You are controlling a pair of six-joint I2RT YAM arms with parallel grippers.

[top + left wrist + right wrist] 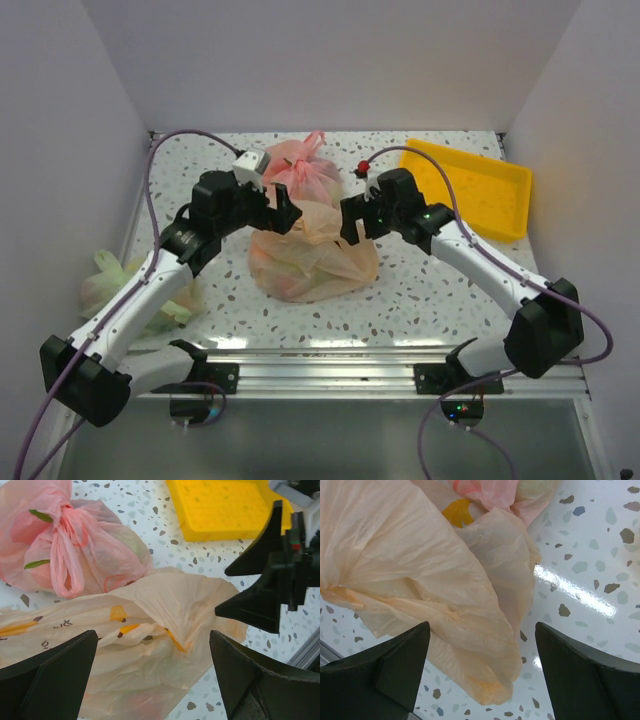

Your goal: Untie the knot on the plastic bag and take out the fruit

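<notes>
— Where's the bag (312,258)?
— Mid-desk (420,290), between both arms. The left pincer (290,214) stands spread wide at its top-left edge. The right pincer (348,222) is spread the same way at the top-right. Neither grips anything.
— What do the wrist views add?
— The left one shows film between its fingers (50,675) and the pink bag (65,545) just behind. The right one shows film, desk and a bit of the pink bag.
— Any writing?
— Small dark print on the bag, too blurred to read.
</notes>
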